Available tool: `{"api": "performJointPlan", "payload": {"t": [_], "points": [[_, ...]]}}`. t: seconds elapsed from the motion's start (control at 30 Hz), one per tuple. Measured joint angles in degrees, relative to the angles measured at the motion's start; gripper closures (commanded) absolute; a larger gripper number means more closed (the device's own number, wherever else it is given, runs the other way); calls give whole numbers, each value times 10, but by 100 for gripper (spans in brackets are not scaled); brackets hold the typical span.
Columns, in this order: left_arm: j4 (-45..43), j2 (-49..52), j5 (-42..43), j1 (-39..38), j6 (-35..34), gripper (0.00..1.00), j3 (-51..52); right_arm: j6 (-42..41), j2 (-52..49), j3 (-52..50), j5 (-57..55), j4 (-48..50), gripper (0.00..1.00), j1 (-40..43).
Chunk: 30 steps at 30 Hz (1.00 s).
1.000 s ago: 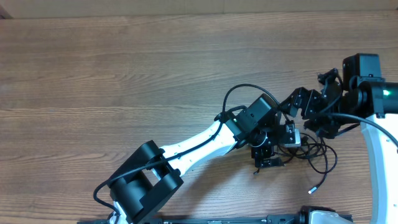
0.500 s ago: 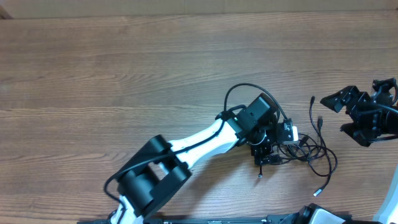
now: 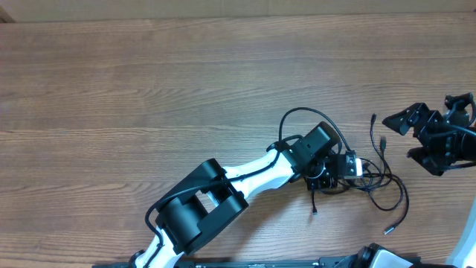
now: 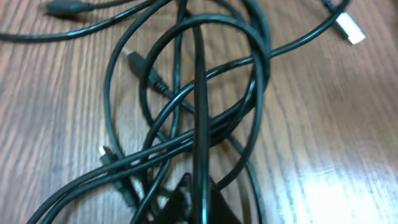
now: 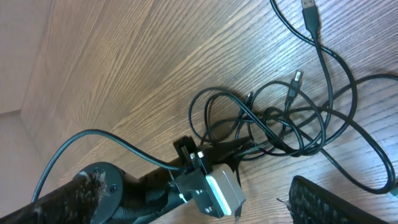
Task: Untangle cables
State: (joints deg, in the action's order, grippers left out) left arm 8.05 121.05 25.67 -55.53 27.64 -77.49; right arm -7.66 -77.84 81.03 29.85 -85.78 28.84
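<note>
The cables [image 3: 372, 180] lie in a loose black tangle on the wooden table, right of centre, with plug ends spread out toward the right. In the left wrist view the cables [image 4: 186, 106] cross in several overlapping loops, and my left gripper [image 4: 199, 202] is shut on one strand running straight up from its tips. From overhead the left gripper [image 3: 333, 179] sits at the tangle's left edge. My right gripper [image 3: 398, 136] hangs open at the right edge, apart from the cables [image 5: 280, 124]. Both of its fingers [image 5: 339, 202] show in its own view.
The left arm [image 3: 245, 175] stretches from the bottom left across the table to the tangle. Its thicker black cable [image 3: 297, 112] arcs above the wrist. A loose plug end [image 3: 384, 141] and a silver tip [image 3: 388, 229] lie out from the bunch.
The right gripper pulled back from the tangle to the right edge, then held still. The left gripper slid a little right and shut on a strand. The cables spread slightly.
</note>
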Motion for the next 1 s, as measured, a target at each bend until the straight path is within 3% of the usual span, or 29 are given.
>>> {"api": "performJointPlan", "payload": {"t": [0.3,0.43,0.53,0.67,0.77,1.0], "points": [[45,-26,-42,33,-61,96,-1,24,0,0,-7,-38,9,0],[60,-131,-50,82,-70,96,-1,64,0,0,3,-59,10,0],[64,-275,-52,120,-62,96,-5,127,0,0,49,-75,12,0],[68,-370,-53,131,-39,96,-6,178,6,0,85,-85,12,-1],[45,-418,-59,138,-32,96,-6,221,26,0,111,-90,12,-26],[-9,-498,-62,141,-33,96,-6,264,43,0,131,-62,16,-177]]}}
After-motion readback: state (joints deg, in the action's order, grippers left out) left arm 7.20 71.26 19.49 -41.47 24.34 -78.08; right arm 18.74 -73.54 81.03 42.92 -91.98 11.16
